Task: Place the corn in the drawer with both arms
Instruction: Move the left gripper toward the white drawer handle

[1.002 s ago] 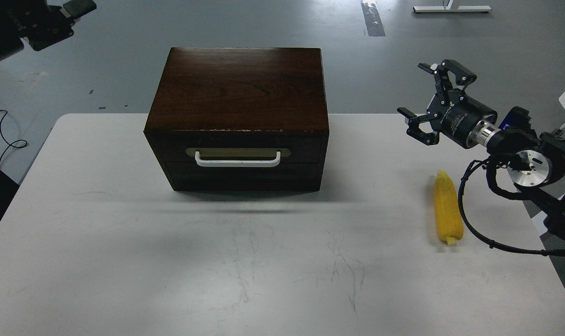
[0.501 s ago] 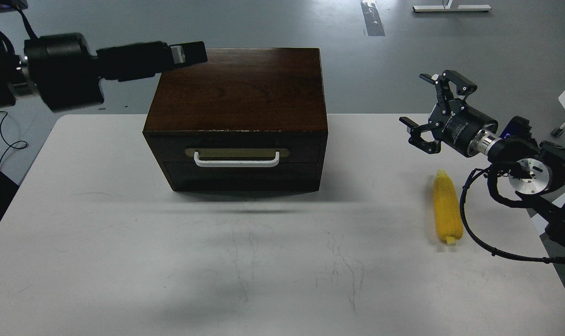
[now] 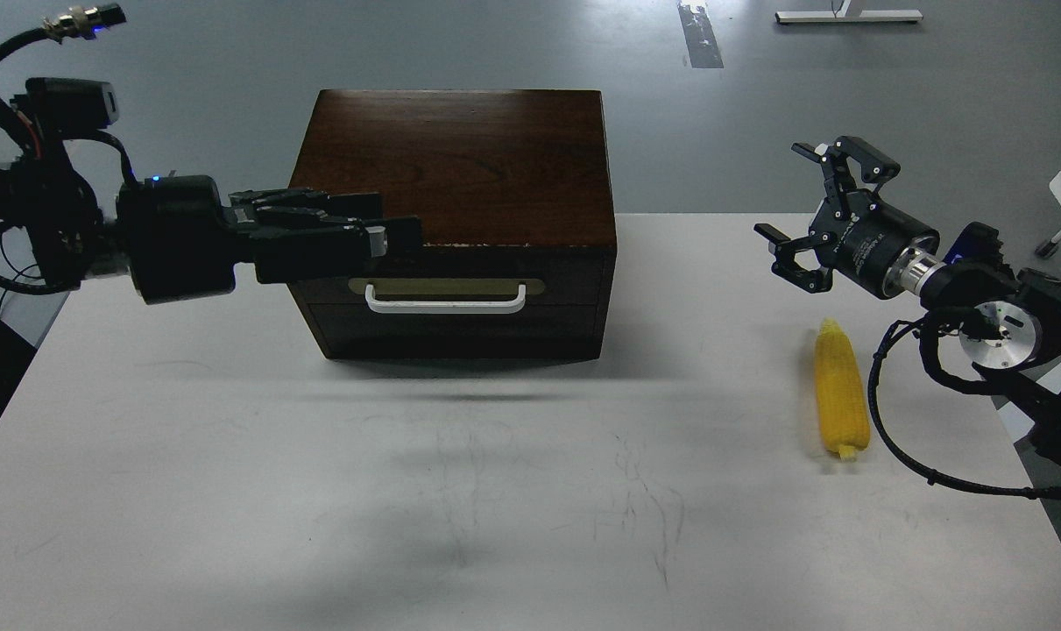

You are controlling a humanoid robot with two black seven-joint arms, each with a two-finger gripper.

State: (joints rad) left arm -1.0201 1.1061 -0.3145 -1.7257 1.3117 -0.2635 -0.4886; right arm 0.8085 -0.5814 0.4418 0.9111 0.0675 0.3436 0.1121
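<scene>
The corn (image 3: 841, 394) lies on the white table (image 3: 530, 491) at the right, lengthwise, tapered end away from me. The drawer (image 3: 447, 279) is closed in the top of the dark wooden box (image 3: 451, 166); its white bar handle (image 3: 445, 306) sits under the brass plate. My left gripper (image 3: 399, 230) reaches in from the left, level with the drawer's upper left front, just above the handle; its dark fingers overlap side-on. My right gripper (image 3: 784, 188) is open and empty, in the air above and behind the corn.
A plain dark panel (image 3: 456, 333) sits below the drawer. Black cables (image 3: 880, 412) loop from my right arm close beside the corn. The table's right edge (image 3: 1034, 499) is near the corn. Grey floor lies beyond the table.
My left arm has swung down from the upper left to the drawer's front, beside the handle. My right gripper has drifted slightly right. The corn and the box have not moved.
</scene>
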